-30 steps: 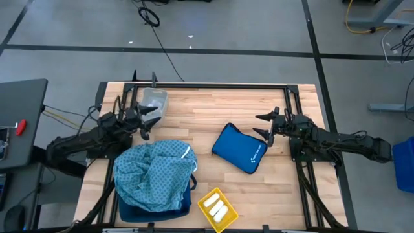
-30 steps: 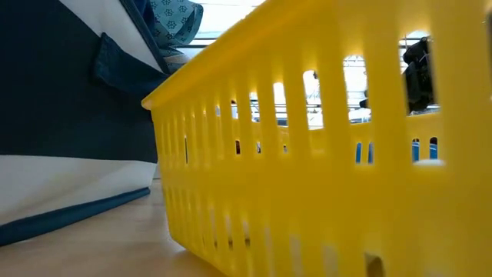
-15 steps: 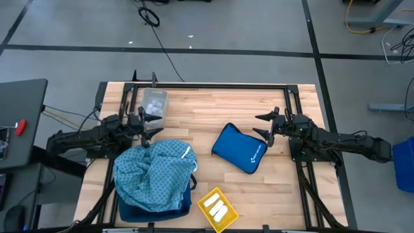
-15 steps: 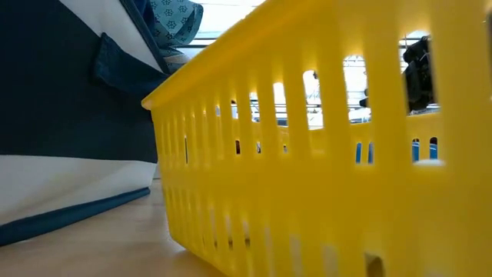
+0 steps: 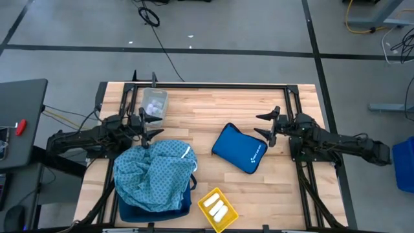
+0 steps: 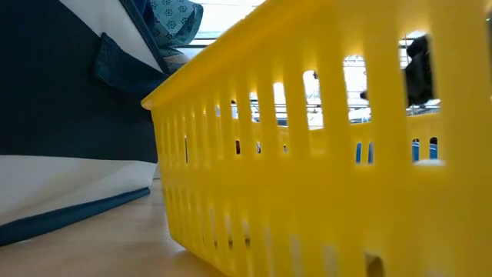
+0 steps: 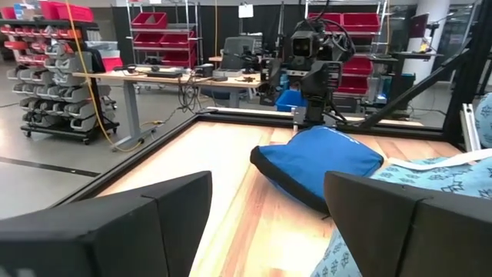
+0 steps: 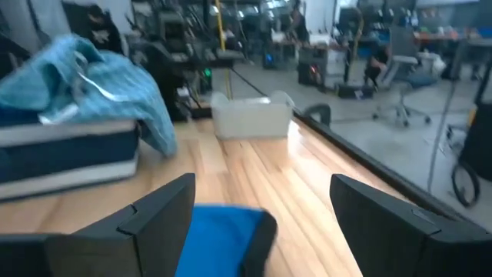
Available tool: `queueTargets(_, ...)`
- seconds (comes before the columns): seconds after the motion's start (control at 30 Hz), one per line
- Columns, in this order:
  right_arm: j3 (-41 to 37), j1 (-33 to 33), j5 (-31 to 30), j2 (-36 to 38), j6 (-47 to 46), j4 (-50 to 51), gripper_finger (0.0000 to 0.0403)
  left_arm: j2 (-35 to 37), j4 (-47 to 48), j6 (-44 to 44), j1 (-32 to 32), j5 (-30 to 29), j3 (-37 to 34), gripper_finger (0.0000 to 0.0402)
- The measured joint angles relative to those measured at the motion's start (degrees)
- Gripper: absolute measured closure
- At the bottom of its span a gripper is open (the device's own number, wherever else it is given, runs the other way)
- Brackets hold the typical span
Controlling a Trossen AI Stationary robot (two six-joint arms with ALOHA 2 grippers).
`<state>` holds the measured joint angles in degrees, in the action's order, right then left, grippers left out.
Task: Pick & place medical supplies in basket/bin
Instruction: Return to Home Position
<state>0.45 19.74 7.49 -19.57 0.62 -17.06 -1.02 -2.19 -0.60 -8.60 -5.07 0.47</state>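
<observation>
The light-blue dotted cloth (image 5: pixel 154 169) lies bunched over a dark blue and white bin (image 5: pixel 152 206) near the table's near-left corner; its top shows in the low view as the cloth (image 6: pixel 173 17). White rolls (image 5: pixel 217 208) lie in a yellow basket (image 5: pixel 208 197). More white pieces (image 5: pixel 154 103) sit in a clear container (image 5: pixel 155 96) at the far left. My left gripper (image 5: pixel 147 127) is open, level, between that container and the cloth. My right gripper (image 5: pixel 268 125) is open just right of the bright blue pouch (image 5: pixel 240 147).
The blue pouch (image 7: pixel 319 158) lies flat mid-table between the two arms. A black frame runs along the table's edges (image 5: pixel 213 85). Bare wood shows between the pouch and the clear container (image 8: pixel 252 115). The yellow basket (image 6: pixel 323 154) fills the low view, with the bin (image 6: pixel 69 115) on its left.
My left gripper has drawn back from the clear container toward the near edge, and the arm has swung from slanting to nearly level across the table; it stays open above the cloth's far edge. The cloth, pouch and baskets have kept their places.
</observation>
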Motion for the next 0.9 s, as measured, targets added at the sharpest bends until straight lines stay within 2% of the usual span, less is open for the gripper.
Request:
queueTargets(0.23,0.02,3.56,-1.82,2.15,-2.65,4.62,0.0094,0.00,0.15,0.27,0.00,0.18,0.00,0.0146)
queueTargets(0.37,0.00,3.71,-4.91,2.79,-3.34,4.85,0.0094,0.00,0.21,0.43,0.00,0.18,0.00,0.0146)
queueTargets(0.63,0.02,3.71,-4.65,2.70,-7.36,5.79,0.0094,-0.48,0.26,0.55,0.00,0.03,0.00,0.0146)
queueTargets(0.9,0.00,3.71,-4.84,2.75,-5.98,7.81,0.0094,-1.64,0.26,-0.13,0.00,-0.45,-0.02,0.0146)
